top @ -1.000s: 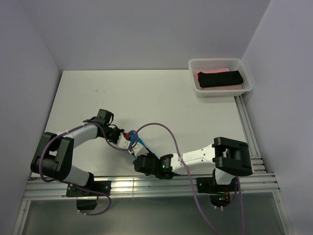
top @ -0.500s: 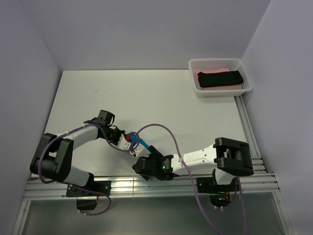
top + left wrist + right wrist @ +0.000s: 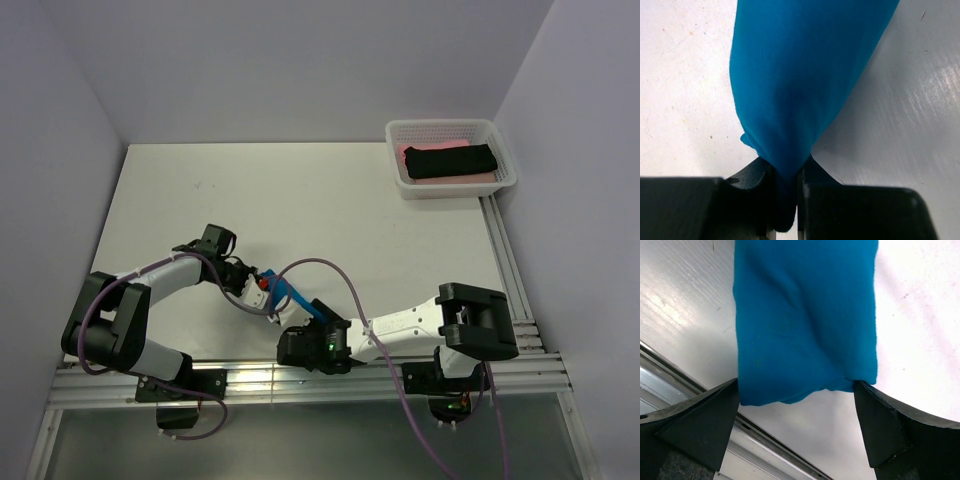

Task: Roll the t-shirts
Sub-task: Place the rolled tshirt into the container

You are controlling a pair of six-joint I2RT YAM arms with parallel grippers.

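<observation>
Left hand [image 3: 785, 197]: closed tight on one bunched end of the blue t-shirt [image 3: 800, 75]. The cloth is pinched between the two dark fingers [image 3: 850, 210] and widens away from them.
Right hand [image 3: 797, 412]: spread wide, with nothing gripped. The other end of the blue t-shirt is straddled, one fingertip at each lower corner of the cloth. Whether those tips touch it cannot be told.
Counter [image 3: 330, 210]: a white surface, enclosed by pale walls at the left, back and right. Metal rails [image 3: 330, 378] are seen along its near edge and its right edge.
Basket [image 3: 440, 125]: white mesh, set at the far right corner of the counter, well apart from both hands.
Pink t-shirt [image 3: 408, 151]: laid in the basket beneath the black t-shirt [image 3: 450, 160]. Only its edges are seen.
Black t-shirt: rolled into a long bundle and laid lengthwise on top of the pink t-shirt, inside the basket.
Blue t-shirt: found near the near edge of the counter, left of the middle. It is drawn out as a narrow folded band running diagonally between the left hand and the right hand. Whether its whole length rests on the counter cannot be told.
</observation>
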